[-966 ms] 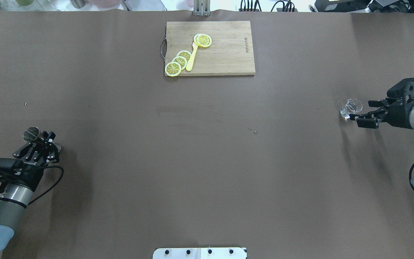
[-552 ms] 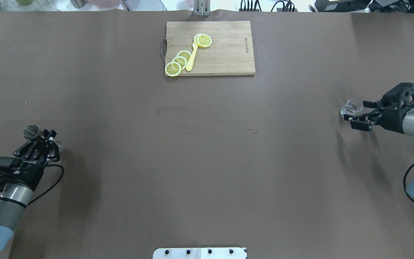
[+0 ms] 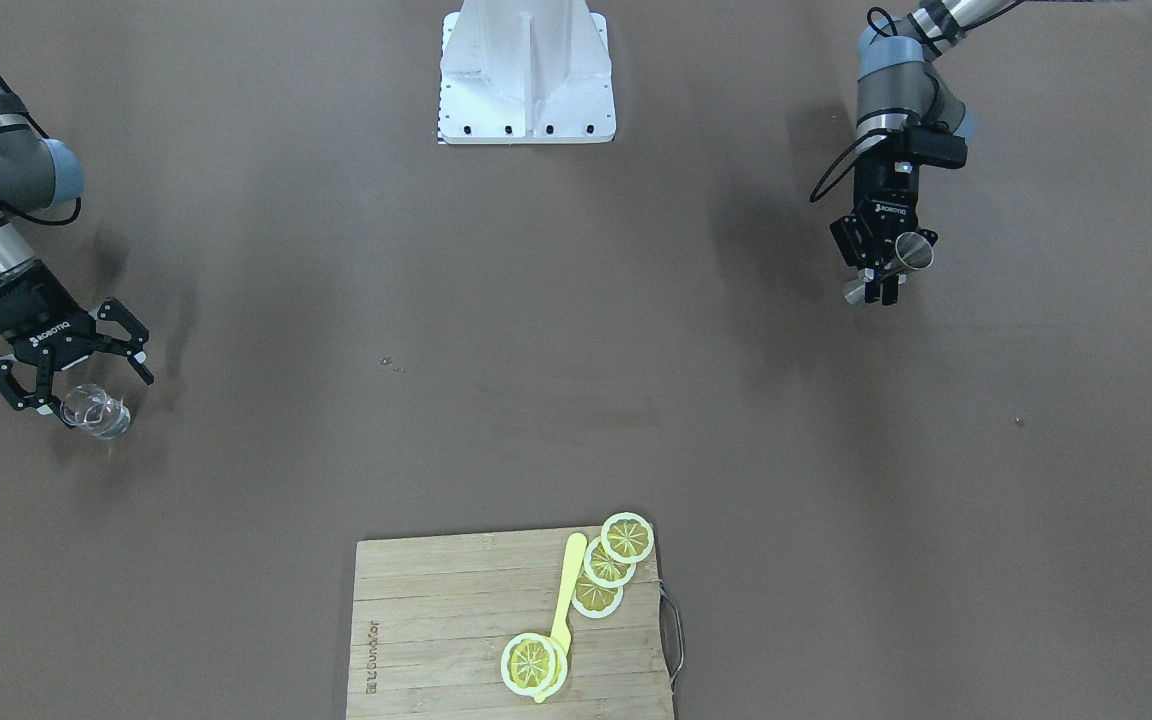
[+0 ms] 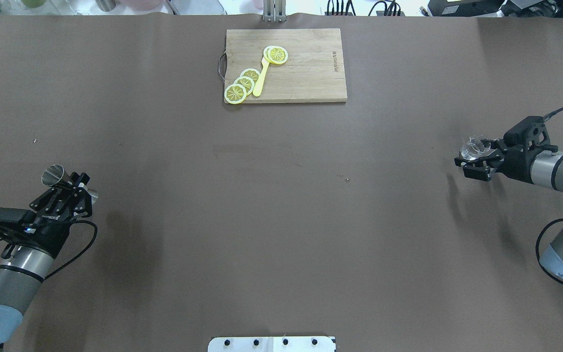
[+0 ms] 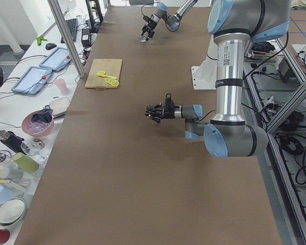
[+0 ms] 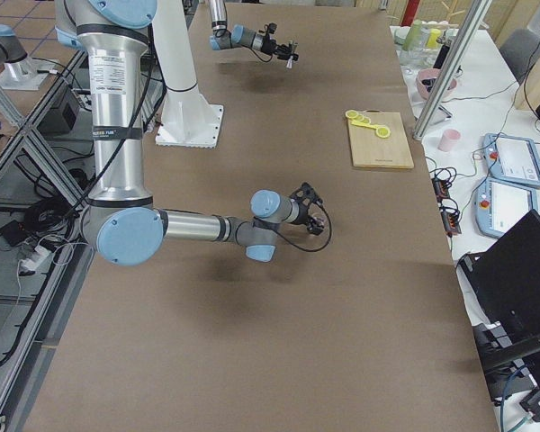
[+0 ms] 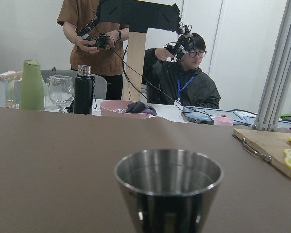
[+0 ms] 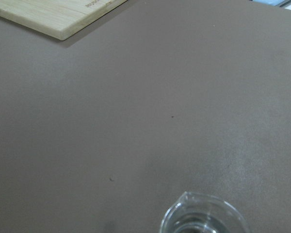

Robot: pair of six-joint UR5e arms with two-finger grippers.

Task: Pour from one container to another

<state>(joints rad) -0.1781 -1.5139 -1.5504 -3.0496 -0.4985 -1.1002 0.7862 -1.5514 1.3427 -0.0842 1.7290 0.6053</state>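
A steel jigger (image 4: 53, 175) (image 3: 913, 251) is held at its waist by my left gripper (image 4: 77, 187) (image 3: 882, 282), above the table's near left corner. Its open rim (image 7: 168, 171) fills the bottom of the left wrist view and stands about upright there. A small clear glass (image 4: 472, 146) (image 3: 94, 412) is at the right side of the table. My right gripper (image 4: 474, 157) (image 3: 94, 392) is open, with a finger on either side of the glass. The right wrist view shows only the glass rim (image 8: 203, 221) at its bottom edge.
A wooden cutting board (image 4: 311, 73) with lemon slices (image 4: 242, 84) and a yellow utensil (image 4: 261, 78) lies at the far centre. The robot's white base plate (image 4: 271, 343) is at the near edge. Bottles and two people (image 7: 184, 73) are beyond the table's far side.
My right gripper has slid left until its fingers flank the glass, which shifted slightly left. My left gripper has carried the jigger a little forward and to the right.
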